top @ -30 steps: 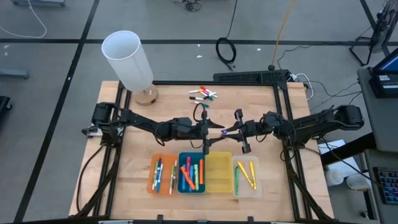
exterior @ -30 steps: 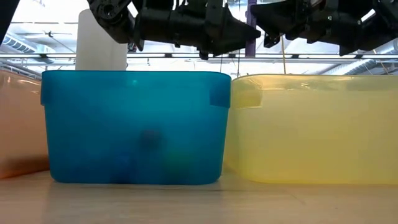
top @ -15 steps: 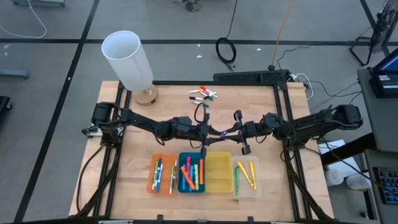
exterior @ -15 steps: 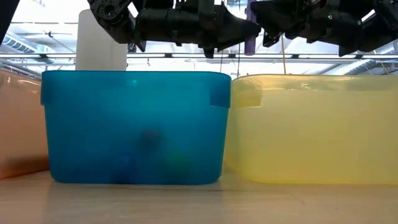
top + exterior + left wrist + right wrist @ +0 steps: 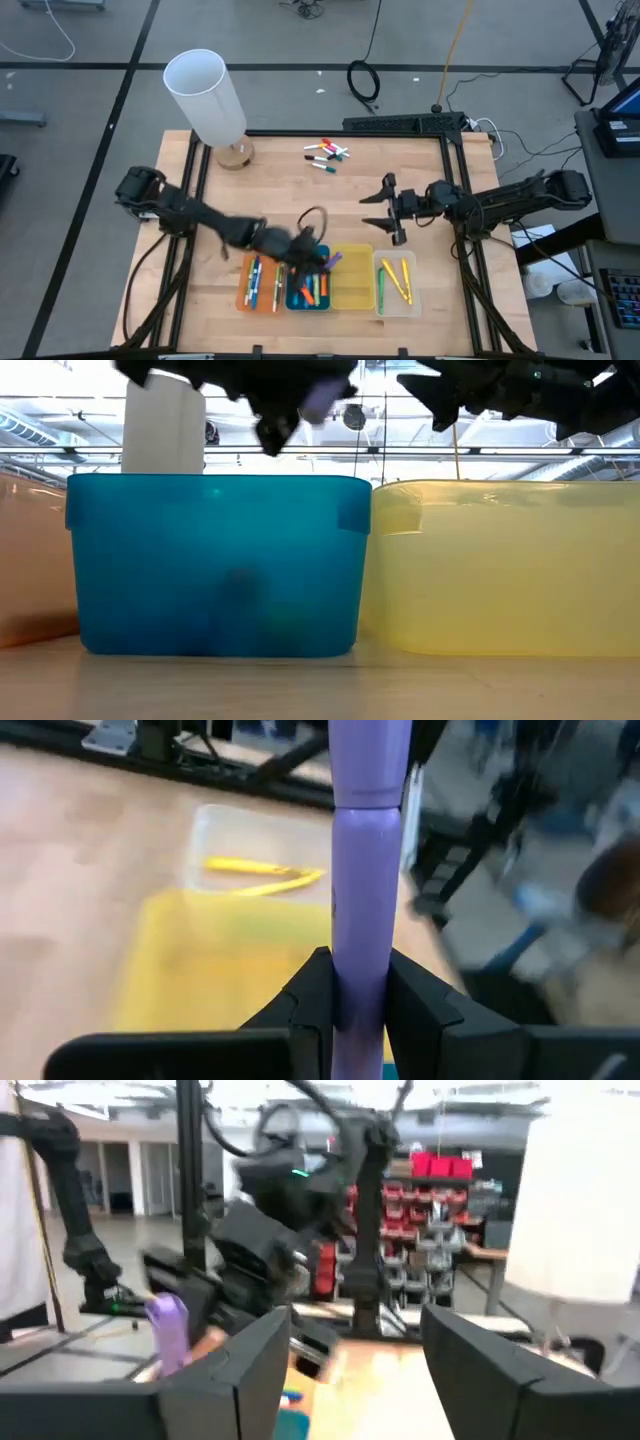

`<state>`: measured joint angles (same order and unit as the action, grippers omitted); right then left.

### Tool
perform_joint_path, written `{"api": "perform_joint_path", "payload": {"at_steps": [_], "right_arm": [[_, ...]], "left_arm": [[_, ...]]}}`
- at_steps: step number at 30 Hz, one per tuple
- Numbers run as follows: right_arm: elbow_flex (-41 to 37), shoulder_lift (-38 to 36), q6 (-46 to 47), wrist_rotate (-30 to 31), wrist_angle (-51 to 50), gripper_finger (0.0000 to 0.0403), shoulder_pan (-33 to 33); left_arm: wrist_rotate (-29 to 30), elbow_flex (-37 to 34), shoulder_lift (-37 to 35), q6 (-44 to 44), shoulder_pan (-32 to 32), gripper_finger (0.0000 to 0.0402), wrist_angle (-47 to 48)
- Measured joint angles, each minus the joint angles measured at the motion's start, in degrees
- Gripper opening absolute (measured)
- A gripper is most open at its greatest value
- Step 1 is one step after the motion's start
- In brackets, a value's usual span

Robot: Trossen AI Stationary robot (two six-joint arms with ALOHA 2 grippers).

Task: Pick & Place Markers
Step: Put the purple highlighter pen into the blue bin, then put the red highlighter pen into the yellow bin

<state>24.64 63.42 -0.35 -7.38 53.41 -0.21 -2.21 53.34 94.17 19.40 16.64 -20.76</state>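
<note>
Wooden counter (image 5: 280, 185) inside a black frame fills the overhead view, with grey floor around it. At its far left corner stands a tall white cylinder (image 5: 205, 95) on a round wooden base. Along the near edge four trays sit side by side. First from the left is the orange tray (image 5: 258, 281), holding a few markers. Next is the blue tray (image 5: 308, 285), with several orange, pink and green markers inside. The left hand (image 5: 322, 262) hangs over the blue tray's right end, just beside the yellow tray (image 5: 352, 277), and its fingers (image 5: 310, 995) are clamped on a purple marker (image 5: 365, 870), which sticks out past the fingertips. From the counter-level camera that marker shows as a pale purple end above the blue tray's rim. Rightmost is the clear tray (image 5: 396, 287), with yellow markers and a green one in it. Loose markers (image 5: 326, 153) lie in a small cluster near the far edge, well apart from the trays. The right hand (image 5: 390, 208) is above the bare wood beyond the yellow and clear trays, its fingers (image 5: 480, 1370) spread apart and holding nothing.
</note>
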Motion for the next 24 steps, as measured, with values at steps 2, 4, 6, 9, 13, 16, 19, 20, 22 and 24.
{"api": "perform_joint_path", "payload": {"at_steps": [2,4,6,9,13,16,19,20,22,24], "right_arm": [[-0.07,-0.46,0.10,0.05,-0.49,0.0214,-0.11],[0.03,-0.47,0.03,0.15,-0.12,0.0210,-0.09],[-0.02,-0.41,-0.07,-0.08,0.27,0.0205,-0.02],[0.00,-0.44,-0.06,0.02,0.84,0.0199,-0.08],[0.00,-0.42,0.12,0.06,0.67,0.0197,-0.05],[-0.02,-0.41,0.12,0.11,-0.10,0.0197,-0.04],[-0.02,-0.42,0.12,0.11,-0.20,0.0196,-0.04],[-0.02,-0.42,0.12,0.11,-0.48,0.0196,-0.04],[-0.02,-0.42,0.12,0.11,-1.33,0.0197,-0.04],[-0.02,-0.41,0.12,0.11,-1.85,0.0198,-0.04]], "left_arm": [[5.84,-3.54,0.00,8.01,4.57,0.0064,-5.41],[11.68,-7.11,0.49,13.80,8.92,0.0063,-10.71],[18.46,-9.81,1.23,17.85,12.18,0.0063,-14.45],[28.90,-12.80,1.36,22.42,14.42,0.0063,-13.95],[32.16,-14.15,1.33,27.37,14.22,0.0104,-13.89],[30.74,-14.16,1.33,27.07,13.20,0.0174,-13.74],[29.51,-14.16,1.33,27.23,12.06,0.0229,-13.34],[29.21,-14.16,1.33,27.25,11.66,0.0245,-13.34],[29.19,-14.16,1.33,27.23,11.10,0.0271,-13.34],[29.18,-14.16,1.33,26.10,10.46,0.0291,-13.37]]}}
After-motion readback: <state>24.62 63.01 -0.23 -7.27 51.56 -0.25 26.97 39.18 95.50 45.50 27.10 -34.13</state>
